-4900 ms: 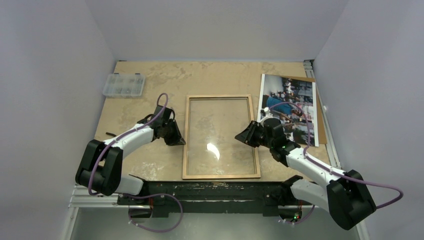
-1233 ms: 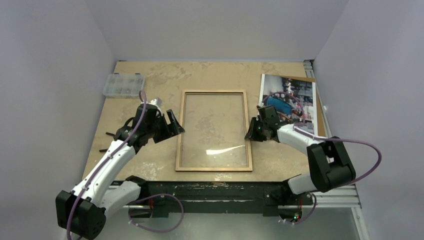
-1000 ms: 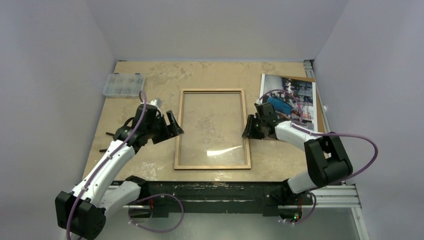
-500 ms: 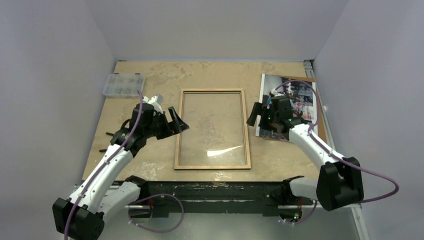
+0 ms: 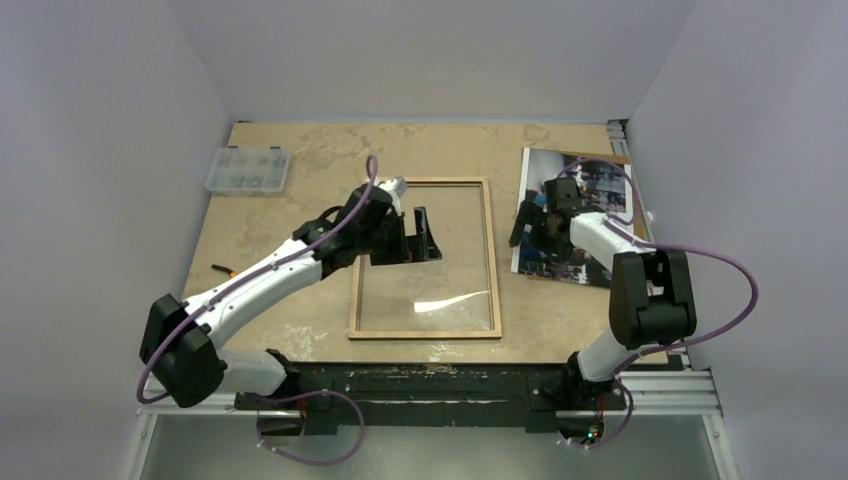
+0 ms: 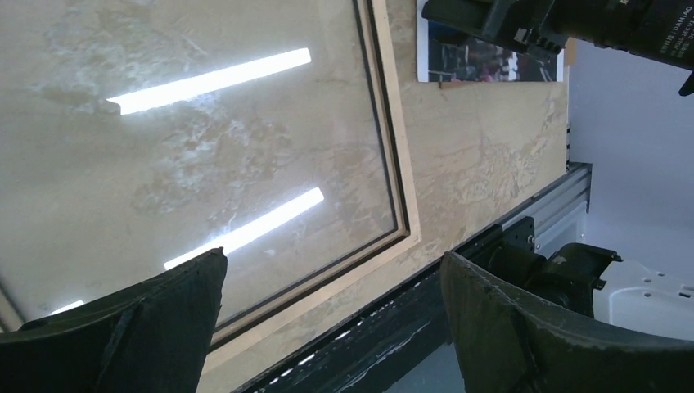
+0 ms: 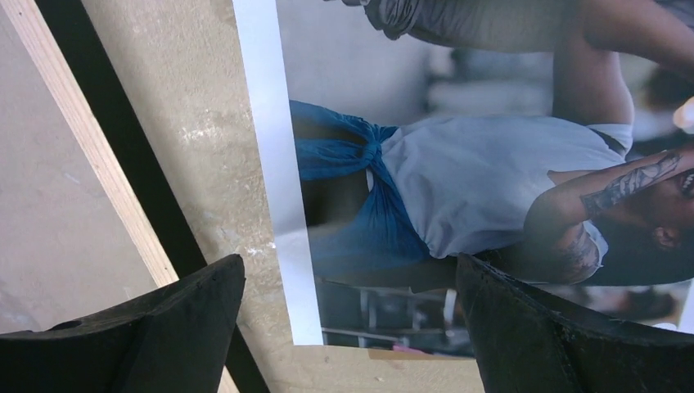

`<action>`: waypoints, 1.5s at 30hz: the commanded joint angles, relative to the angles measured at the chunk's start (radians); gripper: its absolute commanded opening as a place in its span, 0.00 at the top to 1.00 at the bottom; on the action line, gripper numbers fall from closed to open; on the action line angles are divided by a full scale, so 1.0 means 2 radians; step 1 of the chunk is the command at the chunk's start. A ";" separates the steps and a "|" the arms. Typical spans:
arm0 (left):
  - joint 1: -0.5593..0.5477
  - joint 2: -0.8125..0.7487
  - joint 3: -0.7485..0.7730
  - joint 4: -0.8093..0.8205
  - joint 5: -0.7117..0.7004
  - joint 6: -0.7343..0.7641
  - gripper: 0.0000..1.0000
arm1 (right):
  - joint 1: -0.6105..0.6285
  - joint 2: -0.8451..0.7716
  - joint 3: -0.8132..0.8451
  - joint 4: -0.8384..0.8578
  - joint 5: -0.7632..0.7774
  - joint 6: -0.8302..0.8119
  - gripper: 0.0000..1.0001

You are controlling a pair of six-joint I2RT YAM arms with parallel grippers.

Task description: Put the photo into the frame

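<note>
Left pincer (image 5: 408,243) is spread wide with nothing in it, hanging over the left part of the frame (image 5: 491,250). Right pincer (image 5: 535,222) is wide too and empty, over the photo's (image 5: 600,178) left edge. The photo is a glossy print with a white border, flat on a brown board (image 5: 622,158) at the right of the bench (image 5: 300,150), just beside the frame and not in it. The frame lies flat mid-bench, a thin tan wood rectangle, its shiny pane catching light streaks. Far left there's a clear plastic compartment box (image 5: 247,170); its contents are too small to make out. The bench top is mottled tan.
</note>
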 commanded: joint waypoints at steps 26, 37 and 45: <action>-0.077 0.346 0.354 0.075 0.094 -0.043 0.04 | -0.121 -0.208 -0.091 -0.032 -0.067 0.052 0.01; -0.085 0.515 0.515 0.060 0.091 -0.091 0.07 | -0.255 -0.115 -0.122 0.024 -0.097 0.069 0.01; -0.086 0.592 0.571 0.041 0.048 -0.117 0.06 | -0.322 -0.044 -0.137 0.045 -0.153 0.065 0.01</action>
